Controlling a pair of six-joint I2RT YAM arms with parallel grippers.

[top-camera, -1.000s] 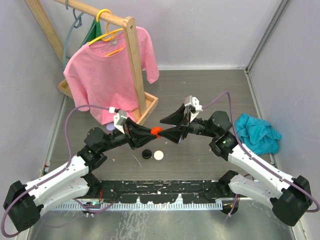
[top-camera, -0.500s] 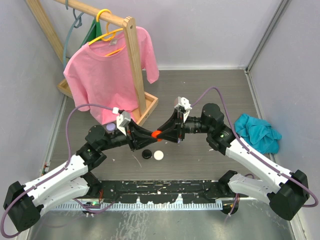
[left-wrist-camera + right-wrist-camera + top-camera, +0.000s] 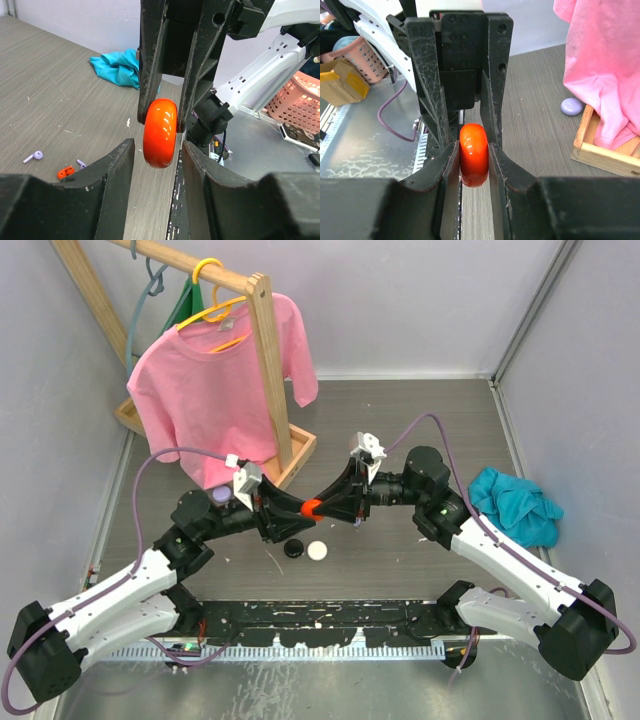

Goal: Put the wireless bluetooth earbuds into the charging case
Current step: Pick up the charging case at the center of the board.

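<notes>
The left gripper [image 3: 158, 144] stood a little open around the orange-red charging case [image 3: 311, 506]. One of its fingers [image 3: 117, 170] was clear of the shell, while the other sat so near that contact could not be ruled out. The case hung in the air above the table [image 3: 400, 430], apparently with its lid closed. The right gripper [image 3: 473, 145] held it, with its jaws pressed onto the two broad faces.

A black case [image 3: 294, 548] and a white case [image 3: 317, 550] lay on the table at six o'clock from the held case. In the left wrist view, a purple earbud [image 3: 34, 156] and an orange-red earbud [image 3: 65, 173] lay loose on the table at eight o'clock.

This looked like a hand-over of the case, with no earbud seated yet. Next, the case probably needed opening, then a fine pinch on the matching earbud.
</notes>
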